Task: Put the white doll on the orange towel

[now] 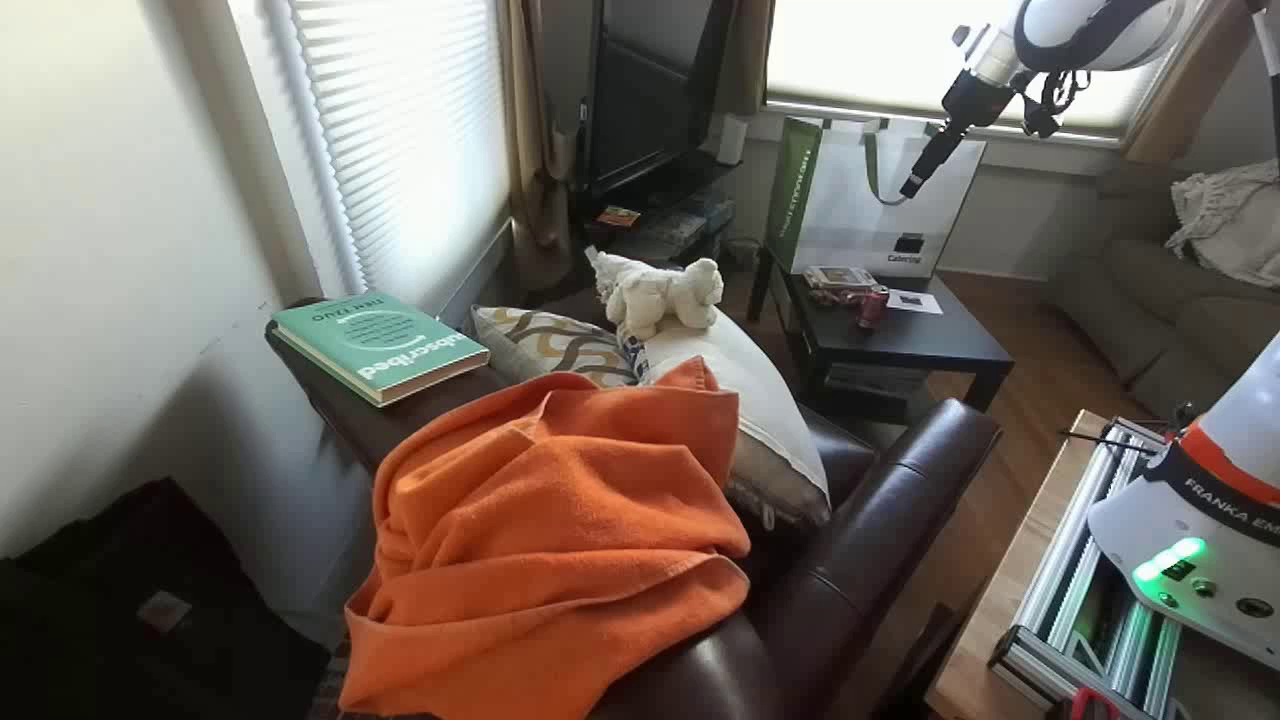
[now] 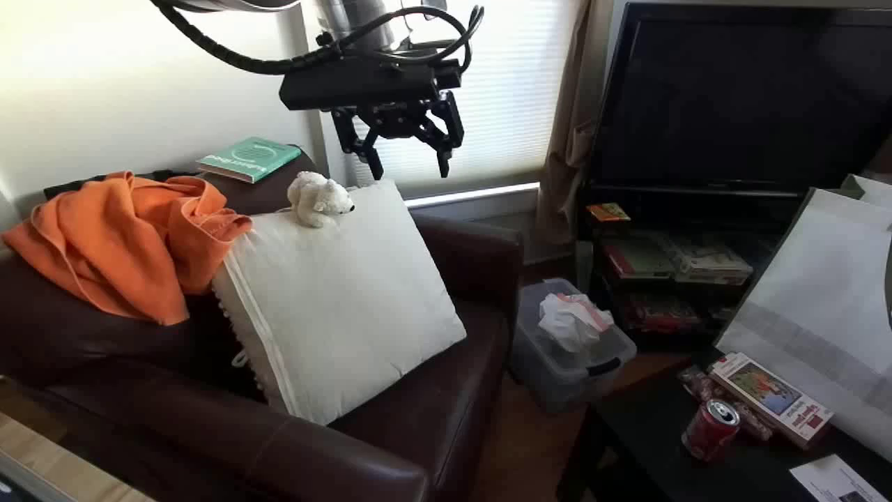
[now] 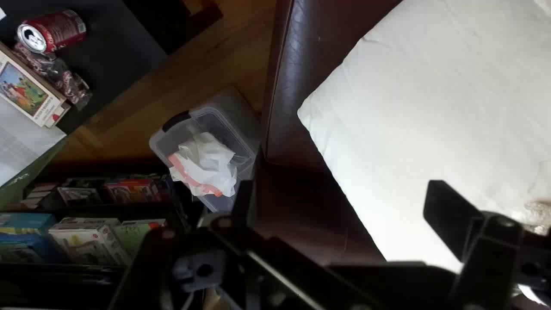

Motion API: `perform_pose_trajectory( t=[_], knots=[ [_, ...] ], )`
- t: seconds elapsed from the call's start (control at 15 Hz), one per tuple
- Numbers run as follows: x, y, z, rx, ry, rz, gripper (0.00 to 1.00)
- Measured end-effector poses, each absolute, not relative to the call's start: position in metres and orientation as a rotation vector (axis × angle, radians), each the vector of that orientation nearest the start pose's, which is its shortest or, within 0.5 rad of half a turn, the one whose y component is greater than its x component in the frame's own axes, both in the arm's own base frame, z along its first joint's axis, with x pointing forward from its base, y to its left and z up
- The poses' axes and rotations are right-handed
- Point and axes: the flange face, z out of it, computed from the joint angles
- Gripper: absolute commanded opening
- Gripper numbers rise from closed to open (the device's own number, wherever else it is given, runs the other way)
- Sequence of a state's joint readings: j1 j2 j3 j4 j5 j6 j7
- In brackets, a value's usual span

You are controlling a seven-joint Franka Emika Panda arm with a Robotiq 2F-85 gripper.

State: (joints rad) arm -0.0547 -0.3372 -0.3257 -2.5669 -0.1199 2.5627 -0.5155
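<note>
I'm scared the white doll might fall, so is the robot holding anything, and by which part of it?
Nothing is held. The pincer is open and empty in the air; the white doll rests apart from it, on the white pillow.

High contrast, chiefly from window light. In an exterior view, the pleated shade point(image 2: 502, 104) behind the fingers point(image 2: 444, 164) glows near-white, reducing them to black silhouettes; the television point(image 2: 752, 104) beside them is dim. In an exterior view, the window point(image 1: 880, 50) behind and above the fingers is washed out; a green status light point(image 1: 1170, 559) glows on the robot base point(image 1: 1235, 565) below them, and the wall point(image 1: 140, 300) well apart from them darkens downward in soft shadow. In the wrist view, the white pillow point(image 3: 422, 120) beneath the fingers is bright; sheen streaks the leather armchair point(image 3: 282, 120) beyond them; the black linkage point(image 3: 275, 273) behind them is soft-edged.
</note>
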Motion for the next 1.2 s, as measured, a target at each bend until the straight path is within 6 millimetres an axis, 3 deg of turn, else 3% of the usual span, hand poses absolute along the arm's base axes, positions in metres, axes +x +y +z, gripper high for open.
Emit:
perform_pose_trajectory(
  t=[1.0, 1.2],
  knots=[
    [0.416, -0.164, 0.408, -3.198, -0.363, -0.487, 1.0],
    [0.421, -0.151, 0.406, -3.172, -0.361, -0.484, 1.0]
  ],
)
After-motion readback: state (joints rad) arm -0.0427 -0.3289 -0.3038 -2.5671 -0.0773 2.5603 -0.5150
